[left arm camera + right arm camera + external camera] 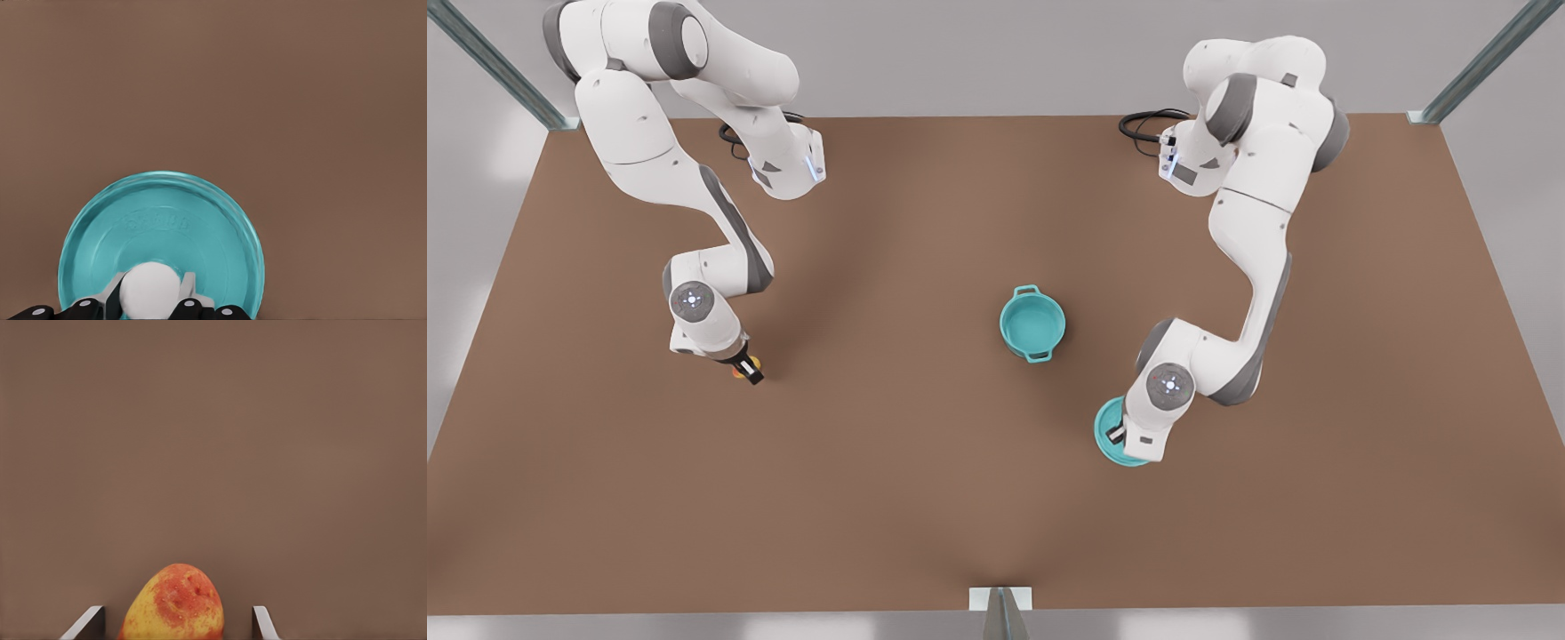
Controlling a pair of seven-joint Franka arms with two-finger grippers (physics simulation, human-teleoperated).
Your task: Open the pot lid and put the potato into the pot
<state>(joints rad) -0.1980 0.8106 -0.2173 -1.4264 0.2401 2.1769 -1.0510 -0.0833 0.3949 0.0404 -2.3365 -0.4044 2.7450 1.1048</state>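
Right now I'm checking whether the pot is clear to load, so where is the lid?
The pot lid lies on the table toward the front view's right, apart from the uncovered pot, with the left gripper at its white knob.

Two white robot arms with smooth, rounded shells and dark grey bands at the joints. Each wrist carries a round grey cap with a small ring of pale dots at its centre. Black cables loop near each arm's base, beside a small blue light strip. The fingers are black and grey-tipped on both grippers.
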